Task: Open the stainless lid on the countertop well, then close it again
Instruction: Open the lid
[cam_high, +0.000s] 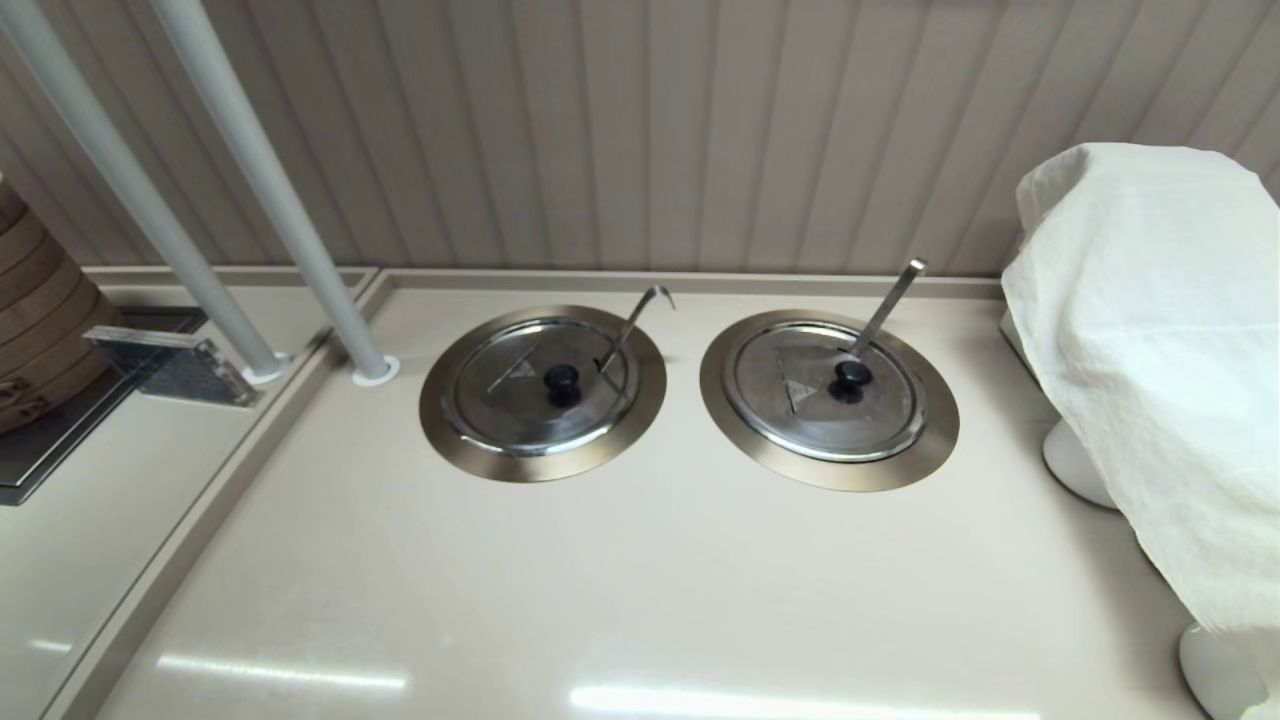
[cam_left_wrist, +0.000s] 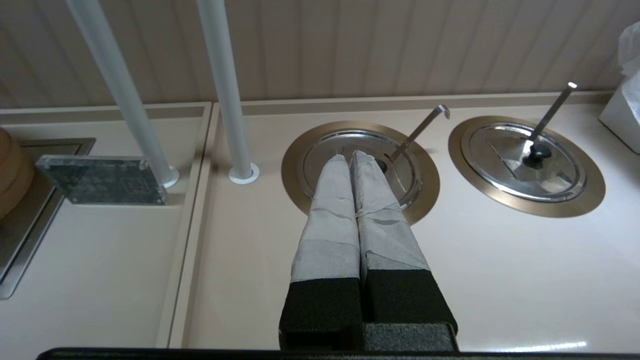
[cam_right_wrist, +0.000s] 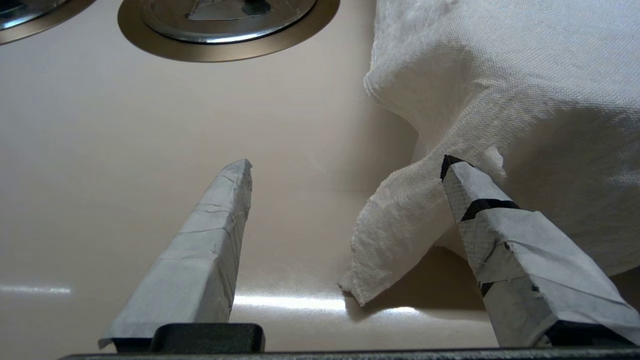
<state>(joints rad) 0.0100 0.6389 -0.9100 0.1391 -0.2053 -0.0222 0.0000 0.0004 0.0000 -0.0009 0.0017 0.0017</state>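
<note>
Here, the lid (cam_high: 540, 385) sat flat and closed on the well (cam_high: 543, 393), the left one of two round wells sunk into the pale counter (cam_high: 620, 580). Its black knob (cam_high: 561, 378) stood at the centre, and the thin ladle handle (cam_high: 637, 320) with a hooked tip rose out of the lid toward the back wall. Just beside it to the right lay the twin lid (cam_high: 825, 390), closed too, with a straight flat-ended handle (cam_high: 890, 305) leaning up from it. In the left wrist view, the left gripper (cam_left_wrist: 350, 159) hung above the counter in front of the well, its taped fingers pressed together and holding nothing, their tips lined up with the lid's near part. The right gripper (cam_right_wrist: 345, 167) hovered low over the counter with its fingers spread wide apart and empty; one fingertip (cam_right_wrist: 452, 167) lay right against a hanging fold of the white cloth (cam_high: 1150, 350) that draped something at the right edge. Two grey poles (cam_high: 270, 190) stood at the left.
</note>
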